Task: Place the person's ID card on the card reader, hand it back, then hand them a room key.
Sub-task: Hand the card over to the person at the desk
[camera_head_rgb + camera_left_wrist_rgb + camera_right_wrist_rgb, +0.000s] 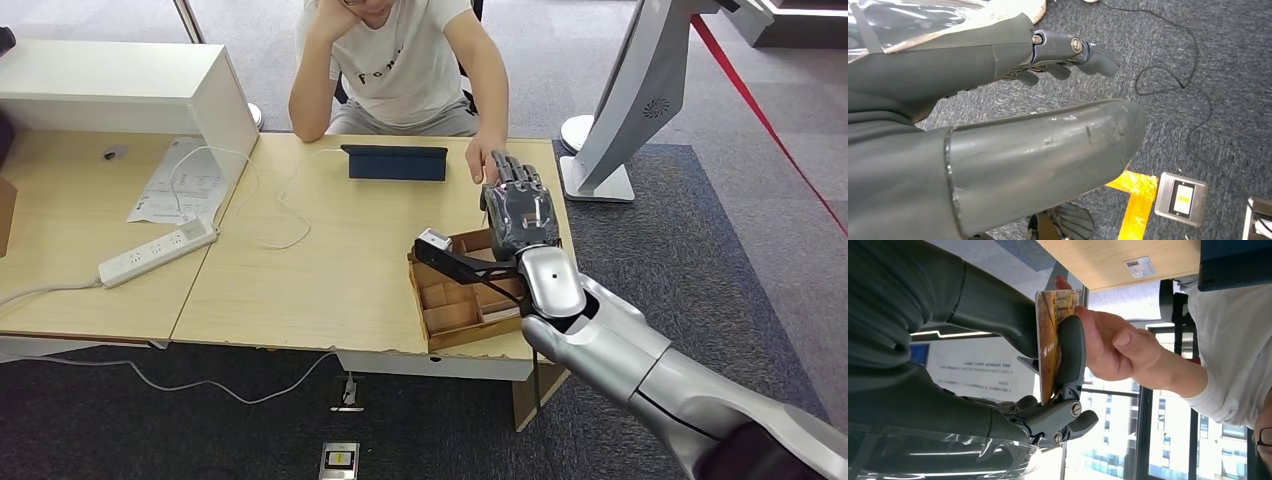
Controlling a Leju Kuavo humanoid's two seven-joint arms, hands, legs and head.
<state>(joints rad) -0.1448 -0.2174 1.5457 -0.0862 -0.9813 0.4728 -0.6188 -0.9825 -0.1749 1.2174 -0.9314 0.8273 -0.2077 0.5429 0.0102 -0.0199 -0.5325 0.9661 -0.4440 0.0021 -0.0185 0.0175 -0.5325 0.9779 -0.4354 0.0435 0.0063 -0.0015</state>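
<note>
The fingers [1070, 352] of the right hand [518, 213] pinch a yellow-orange card [1048, 347] against the thick thumb, the card standing edge-on between them in the right wrist view. A person's hand [1113, 347] has closed on the far edge of the same card, its thumb and fingertips touching both the card and the robot's finger, so both parties hold it at once. Whether this card is the ID or the room key I cannot tell; its print is too small to read.

From the head view, the right hand reaches out over the far right edge of the wooden surface [330, 270], where it meets the person's hand just beyond a brown compartmented tray [455, 305]. The silver right arm [620, 350] passes above that tray. A dark blue card reader [396, 162] lies on the surface in front of the seated person [400, 60], to the left of the meeting hands and apart from them. Further left are a white power strip [158, 251] with its cable, a sheet of paper [185, 180], and a white box [130, 90].

The left hand [998, 125] hangs over grey carpet [1228, 60], its fingers [1073, 50] loosely extended and apart, grasping nothing. A floor socket plate [1180, 198] and a strip of yellow tape [1138, 200] lie on the carpet below it.
</note>
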